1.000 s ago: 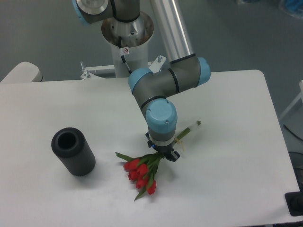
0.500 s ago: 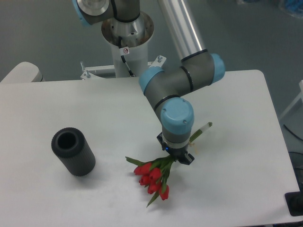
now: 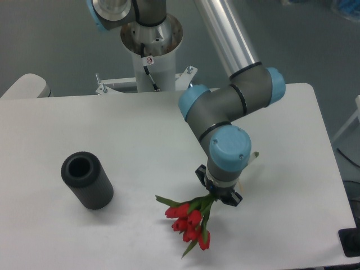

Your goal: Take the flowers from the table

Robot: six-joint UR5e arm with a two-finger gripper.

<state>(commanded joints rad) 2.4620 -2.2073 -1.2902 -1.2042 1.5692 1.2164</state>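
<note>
Black ribbed cylindrical vase [image 3: 87, 181] standing upright with open mouth, grey floor [image 3: 50, 39] behind, pale rounded object [image 3: 25, 87] at far left edge

Even, cool overhead light; soft shadows, slightly grainy, mostly sharp.

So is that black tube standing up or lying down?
Standing up. The black tube rests on its base on the table, its round opening facing upward.
</note>
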